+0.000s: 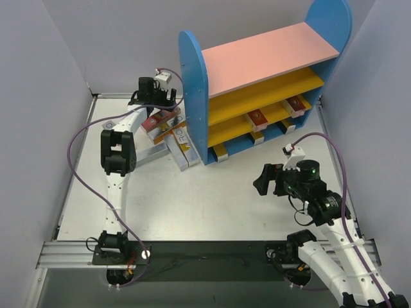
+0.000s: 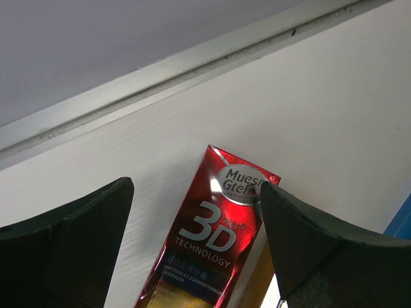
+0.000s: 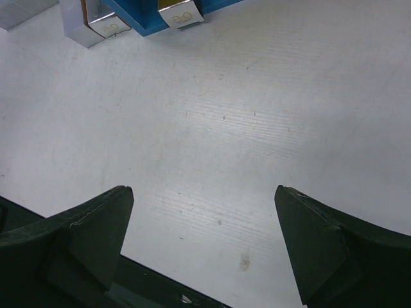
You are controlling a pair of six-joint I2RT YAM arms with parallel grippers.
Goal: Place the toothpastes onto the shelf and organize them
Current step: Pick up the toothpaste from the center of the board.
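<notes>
At the table's [image 1: 192, 205] far left corner the left gripper [image 2: 196, 215] hangs, jaws spread, over a red toothpaste [image 2: 209, 247] beside the shelf [image 1: 192, 96], seemingly to grasp it; the right gripper [image 3: 204, 218] hovers released and empty near the right edge.

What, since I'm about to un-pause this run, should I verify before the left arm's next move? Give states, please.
1. Left claw open: ok, fingers spread wide.
2. Red toothpaste box between its fingers: ok, though nearer one finger.
3. Box free of neighbours: not ok, another box lies against its side.
4. Claw height above the box: cannot tell.
5. Right claw open and empty: ok, it hangs over the table.
6. Room on the shelf: ok, the upper yellow board looks free.
</notes>
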